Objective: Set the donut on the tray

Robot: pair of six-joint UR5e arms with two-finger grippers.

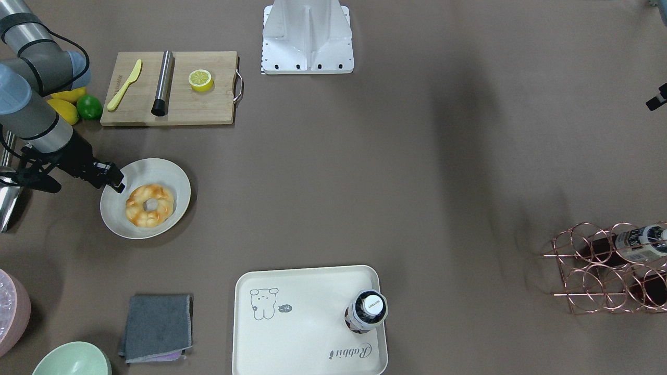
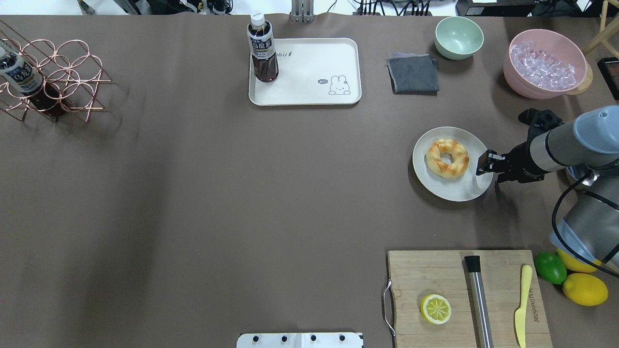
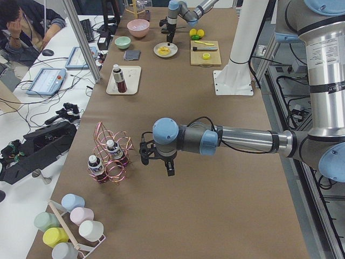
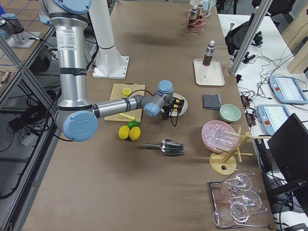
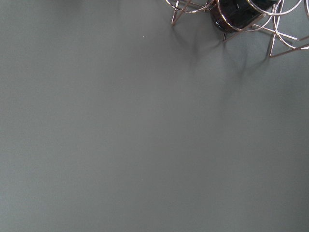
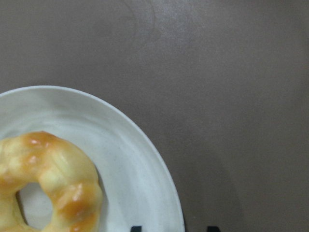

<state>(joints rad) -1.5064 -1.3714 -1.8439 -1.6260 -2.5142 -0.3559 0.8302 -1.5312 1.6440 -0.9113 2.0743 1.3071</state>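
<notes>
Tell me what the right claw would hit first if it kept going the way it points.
The right claw would probably meet the plate at its near rim, beside the donut rather than on it; depth is unclear.

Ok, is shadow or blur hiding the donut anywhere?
Overhead: donut sharp, evenly lit on its plate. Front-facing: broad soft shadows cross the table well away from it. Right wrist: close-up, slightly soft, donut cropped at the frame's lower left.

Both arms are built alike. The right arm (image 2: 556, 150) and left arm (image 3: 245, 141) are silver-grey tubes with pale blue joint caps (image 2: 602, 121). The right gripper (image 2: 482, 163) is black. A black cable (image 2: 554, 212) loops outside the right arm. The white pedestal (image 1: 307, 47) has dark screws (image 1: 298, 66) along its edge.
</notes>
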